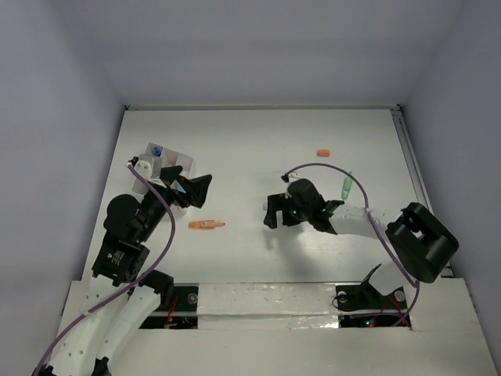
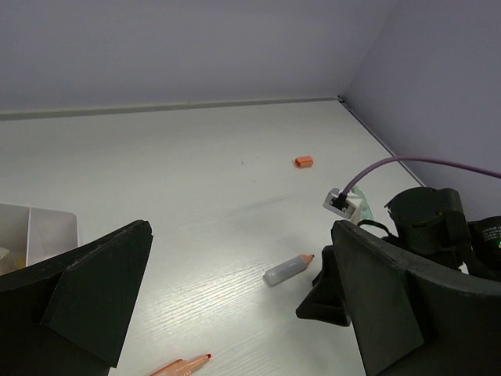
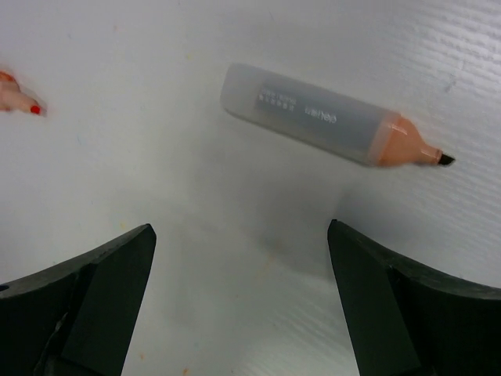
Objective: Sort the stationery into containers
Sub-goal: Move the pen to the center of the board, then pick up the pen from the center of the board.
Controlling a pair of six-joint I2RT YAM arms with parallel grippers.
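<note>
In the overhead view the white compartment box (image 1: 174,162) sits on the left part of the white table (image 1: 258,133), with a small blue item (image 1: 157,150) in one of its far cells. The left gripper (image 1: 193,190) hangs just beside the box's right edge with its jaws spread wide and nothing between them. An orange pen (image 1: 207,225) lies flat near the table's middle, between the two arms. The right gripper (image 1: 276,211) hovers low to the right of that pen. A green marker (image 1: 345,186) lies beyond the right arm, and a small orange cap (image 1: 322,153) lies farther back, well apart from the box. From the left wrist, the left gripper (image 2: 241,235) is wide open and empty. A corner of the box (image 2: 52,232) shows at the left, the orange pen (image 2: 182,365) at the bottom edge, a clear-bodied marker with an orange tip (image 2: 287,269) on the table ahead, and the orange cap (image 2: 304,161) farther off. From the right wrist, the right gripper (image 3: 241,235) stands wide apart and holds nothing. The clear-bodied marker (image 3: 329,124) lies flat on the table just beyond the fingertips, touching neither, its dark nib pointing right. The red-tipped end of the orange pen (image 3: 16,98) shows at the left edge.
</note>
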